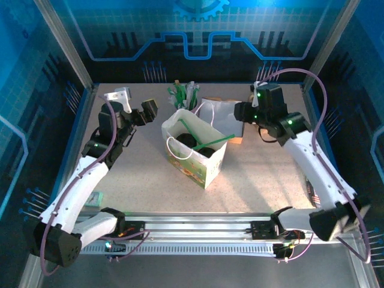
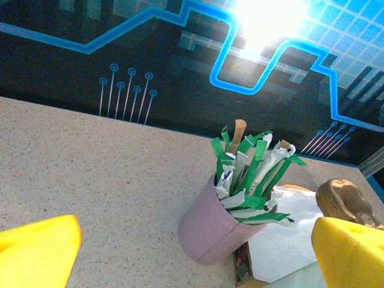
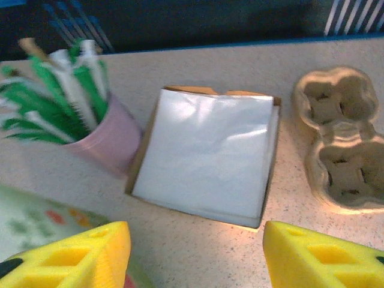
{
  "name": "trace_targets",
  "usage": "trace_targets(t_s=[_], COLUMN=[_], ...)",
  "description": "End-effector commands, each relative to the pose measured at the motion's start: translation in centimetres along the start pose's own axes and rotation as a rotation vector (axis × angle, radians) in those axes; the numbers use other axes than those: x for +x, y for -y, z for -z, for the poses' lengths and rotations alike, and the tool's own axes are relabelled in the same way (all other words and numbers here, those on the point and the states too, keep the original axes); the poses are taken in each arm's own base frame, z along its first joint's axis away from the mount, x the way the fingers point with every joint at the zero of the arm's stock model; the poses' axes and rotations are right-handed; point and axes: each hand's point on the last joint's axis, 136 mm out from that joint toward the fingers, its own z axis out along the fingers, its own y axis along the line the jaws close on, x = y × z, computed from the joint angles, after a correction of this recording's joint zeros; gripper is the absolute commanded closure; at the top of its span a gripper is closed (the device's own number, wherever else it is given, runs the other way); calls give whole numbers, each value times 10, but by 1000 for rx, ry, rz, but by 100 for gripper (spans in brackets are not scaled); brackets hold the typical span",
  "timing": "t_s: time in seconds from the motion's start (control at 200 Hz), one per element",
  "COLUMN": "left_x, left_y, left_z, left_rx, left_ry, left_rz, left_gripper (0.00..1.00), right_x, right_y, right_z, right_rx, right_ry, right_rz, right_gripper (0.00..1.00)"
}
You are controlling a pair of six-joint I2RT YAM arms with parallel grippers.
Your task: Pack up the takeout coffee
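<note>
Mid-bench, nearest the arm bases, the bag (image 1: 207, 171) stands open w/ the coffee's black lid (image 1: 193, 143) showing inside, so the cup looks packed. Further back, L pincer (image 2: 192, 252) and R pincer (image 3: 195, 252) are both spread and empty. R hangs over the napkin box (image 3: 207, 156), pink cup (image 3: 108, 141) beside it. If a napkin's next: pinch the top sheet at its edge, approach slow, keep clear of the bag rim.

The left arm (image 1: 81, 180) climbs from the lower left of the overhead frame, elbow bent. The left gripper (image 1: 148, 108) is spread wide and empty. The right arm (image 1: 312, 159) bends in from the lower right. The right gripper (image 1: 242, 111) has its jaws parted, gripping nothing, and points toward the centre.
</note>
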Motion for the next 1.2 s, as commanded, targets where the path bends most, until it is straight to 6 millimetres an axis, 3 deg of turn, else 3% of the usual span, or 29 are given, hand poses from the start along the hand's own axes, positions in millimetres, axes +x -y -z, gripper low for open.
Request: trace_targets(t_s=[0.0, 0.3, 0.475, 0.675, 0.905, 0.92, 0.971, 1.196], left_x=[-1, -1, -1, 1, 1, 1, 2, 2], left_y=[-1, -1, -2, -3, -1, -2, -2, -3], left_z=[-1, 1, 0, -2, -3, -3, -3, -5], left_rx=[7, 3, -4, -7, -1, -2, -3, -9], left_ry=[9, 15, 16, 12, 7, 7, 6, 5], left_rz=[19, 2, -7, -12, -14, -15, -18, -24], left_gripper=[1, 1, 1, 1, 1, 1, 1, 1], right_x=[5, 25, 54, 77, 90, 100, 104, 113], right_y=[7, 6, 11, 17, 15, 18, 19, 20], right_z=[-43, -157, -210, -247, -272, -278, -284, -290], right_rx=[13, 98, 149, 180, 177, 184, 187, 195], right_ry=[-80, -269, -379, -455, -493, -515, -526, -544], right_rz=[-70, -68, -58, -59, -61, -59, -58, -53], right_gripper=[38, 34, 34, 35, 41, 41, 43, 61])
